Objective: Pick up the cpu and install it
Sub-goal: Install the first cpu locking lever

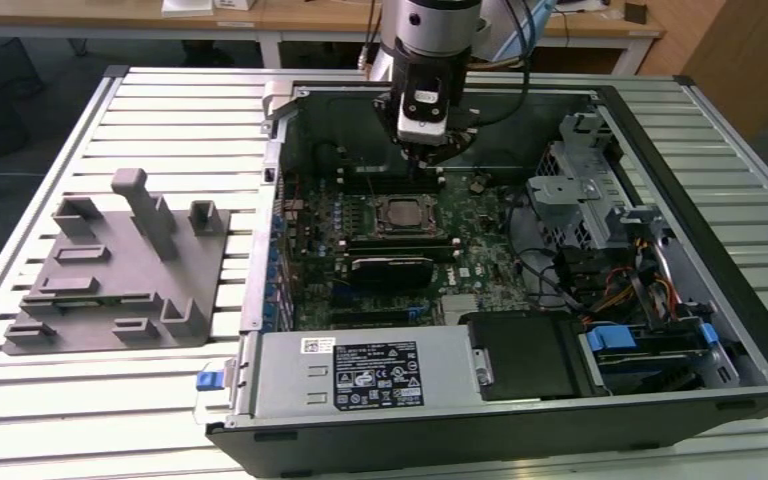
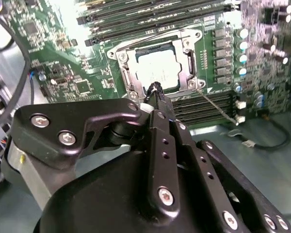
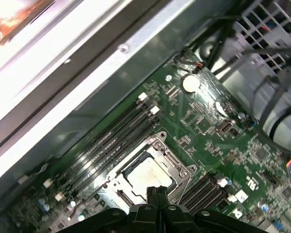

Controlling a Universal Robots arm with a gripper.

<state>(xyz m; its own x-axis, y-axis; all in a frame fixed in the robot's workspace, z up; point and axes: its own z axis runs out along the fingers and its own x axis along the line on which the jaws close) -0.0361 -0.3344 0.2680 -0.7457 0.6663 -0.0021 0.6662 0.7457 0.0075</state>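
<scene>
The cpu (image 1: 399, 212) lies flat in the metal-framed socket (image 1: 372, 225) on the green motherboard inside the open computer case. Its shiny silver top shows in both wrist views: cpu (image 2: 157, 69), cpu (image 3: 148, 174). My gripper (image 1: 432, 158) hangs a short way above the board, over the socket's far edge. Its two black fingertips are pressed together with nothing between them, as seen in both wrist views: gripper (image 2: 155, 90), gripper (image 3: 155, 192). A thin wire lever (image 2: 214, 105) sticks out from the socket's corner.
Memory slots (image 2: 203, 104) flank the socket. A black block (image 1: 391, 268) sits nearer the front of the board. A drive cage (image 1: 582, 195) and cables fill the exterior view's right. The power supply (image 1: 357, 372) is in front. A grey fixture plate (image 1: 117, 270) with posts stands left of the case.
</scene>
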